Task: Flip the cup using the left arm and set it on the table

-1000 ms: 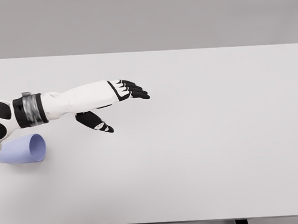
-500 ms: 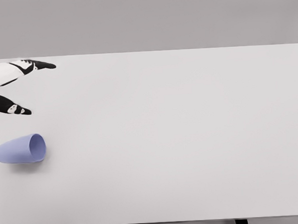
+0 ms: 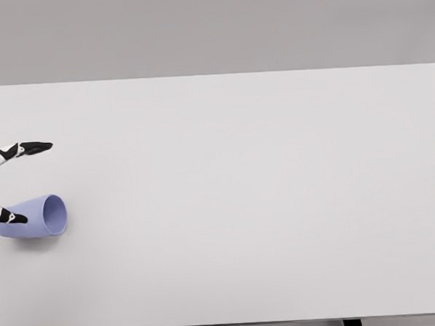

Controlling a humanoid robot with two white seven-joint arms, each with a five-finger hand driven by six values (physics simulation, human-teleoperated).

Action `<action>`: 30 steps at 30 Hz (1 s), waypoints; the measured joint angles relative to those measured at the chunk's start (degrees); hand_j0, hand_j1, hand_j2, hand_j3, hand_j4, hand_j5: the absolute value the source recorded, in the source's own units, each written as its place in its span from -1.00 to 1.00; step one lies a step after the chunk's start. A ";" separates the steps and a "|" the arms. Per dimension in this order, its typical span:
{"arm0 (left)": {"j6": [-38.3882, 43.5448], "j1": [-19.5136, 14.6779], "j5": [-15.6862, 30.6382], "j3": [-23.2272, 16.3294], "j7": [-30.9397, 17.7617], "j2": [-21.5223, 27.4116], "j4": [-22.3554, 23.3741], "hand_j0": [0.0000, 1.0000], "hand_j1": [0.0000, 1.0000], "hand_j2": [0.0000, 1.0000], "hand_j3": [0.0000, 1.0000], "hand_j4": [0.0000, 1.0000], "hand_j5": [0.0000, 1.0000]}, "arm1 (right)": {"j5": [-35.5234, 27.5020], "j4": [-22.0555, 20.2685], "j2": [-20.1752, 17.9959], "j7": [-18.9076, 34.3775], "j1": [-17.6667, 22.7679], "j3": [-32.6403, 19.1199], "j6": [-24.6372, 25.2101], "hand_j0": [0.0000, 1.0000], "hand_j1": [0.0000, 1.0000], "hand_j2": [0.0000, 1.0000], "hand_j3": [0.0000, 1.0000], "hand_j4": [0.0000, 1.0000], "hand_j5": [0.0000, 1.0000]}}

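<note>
The left hand (image 3: 7,181) is spreading wide open around the cup (image 3: 34,216), lying sideways on the tabletop (image 3: 263,204), lining up a grasp.

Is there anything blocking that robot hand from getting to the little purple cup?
Nothing visible does. The cup lies on its side near the table's left edge, and the left hand is right beside it, fingers spread, one fingertip overlapping the cup's closed end.

Lavender cup (image 3: 34,217) on its side, white table (image 3: 263,197), left hand (image 3: 7,181) fingertips, seemingly spread
</note>
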 measured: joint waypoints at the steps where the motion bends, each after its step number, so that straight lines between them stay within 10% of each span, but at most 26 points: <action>1: -0.19 1.36 -0.55 0.00 0.46 -0.07 -0.13 1.00 1.00 1.00 1.00 1.00 1.00 | 0.00 0.00 0.00 0.00 0.09 0.00 0.00 1.00 1.00 1.00 1.00 1.00 1.00; 9: -1.26 2.45 -9.12 0.05 3.05 -0.31 -0.22 1.00 1.00 1.00 1.00 1.00 1.00 | 0.00 0.00 0.00 0.00 0.09 0.00 0.00 1.00 1.00 1.00 1.00 1.00 1.00; 30: 6.81 6.31 -12.42 -0.07 7.20 -5.94 0.93 1.00 1.00 1.00 1.00 1.00 1.00 | 0.00 0.00 0.00 0.00 0.00 0.00 0.00 1.00 1.00 1.00 1.00 1.00 1.00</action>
